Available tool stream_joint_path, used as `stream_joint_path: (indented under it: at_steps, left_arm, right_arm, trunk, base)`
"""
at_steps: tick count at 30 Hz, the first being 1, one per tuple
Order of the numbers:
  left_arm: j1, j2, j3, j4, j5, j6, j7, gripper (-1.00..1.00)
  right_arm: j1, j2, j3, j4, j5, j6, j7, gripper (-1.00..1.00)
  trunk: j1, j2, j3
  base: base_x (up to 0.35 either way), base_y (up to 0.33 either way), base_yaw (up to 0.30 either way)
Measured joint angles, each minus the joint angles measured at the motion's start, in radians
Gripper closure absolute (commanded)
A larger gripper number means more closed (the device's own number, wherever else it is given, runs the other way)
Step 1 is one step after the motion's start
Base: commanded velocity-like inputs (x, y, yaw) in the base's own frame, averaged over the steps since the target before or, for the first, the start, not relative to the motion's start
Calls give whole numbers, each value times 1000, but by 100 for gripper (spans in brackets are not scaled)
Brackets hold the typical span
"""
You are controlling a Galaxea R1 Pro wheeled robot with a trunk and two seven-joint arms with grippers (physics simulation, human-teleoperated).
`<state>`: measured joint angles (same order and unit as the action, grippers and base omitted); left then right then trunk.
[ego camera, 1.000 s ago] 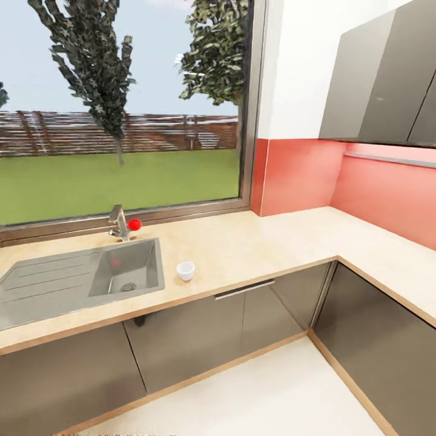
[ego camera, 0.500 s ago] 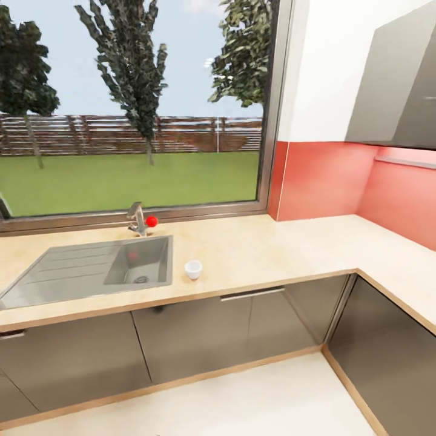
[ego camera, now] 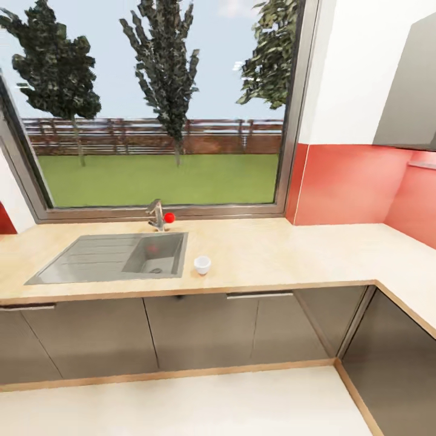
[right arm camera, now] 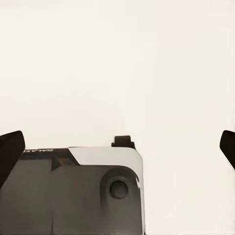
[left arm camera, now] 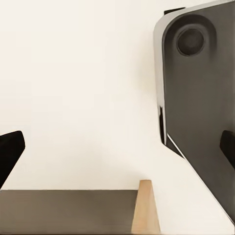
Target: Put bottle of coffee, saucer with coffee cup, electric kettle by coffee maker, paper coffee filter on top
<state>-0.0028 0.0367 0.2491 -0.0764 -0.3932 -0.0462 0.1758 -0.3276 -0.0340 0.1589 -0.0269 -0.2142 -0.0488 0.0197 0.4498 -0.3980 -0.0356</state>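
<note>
We face the countertop [ego camera: 290, 254] with the coffee cup [ego camera: 202, 264] at its sink's [ego camera: 106, 259] three o'clock, both grippers spread empty, presumably for travel.

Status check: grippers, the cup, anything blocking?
Both grippers open, empty, pointing at the floor. Cup upright on the counter, right of the sink. Nothing around it.
</note>
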Motion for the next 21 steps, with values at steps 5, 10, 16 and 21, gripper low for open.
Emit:
stream_joint_path:
  at_steps: [5,10,16,21]
  left_arm:
    - [0,2,2,0,0,0,0,-100]
    - [0,5,5,0,1,0,0,-100]
    - [0,5,6,0,2,0,0,-100]
    - [0,5,6,0,2,0,0,-100]
  right_arm:
    - [0,0,0,0,0,0,0,-100]
    - [0,0,0,0,0,0,0,-100]
    - [0,-1,-1,0,0,0,-1,-100]
    - [0,-1,-1,0,-1,0,-2,-100]
  trunk:
    - [0,0,3]
    - [0,0,6]
    - [0,0,8]
    - [0,0,8]
  base:
    - [-188,-133,278]
    - [-39,-24,276]
    - [-6,-3,99]
    - [-1,0,12]
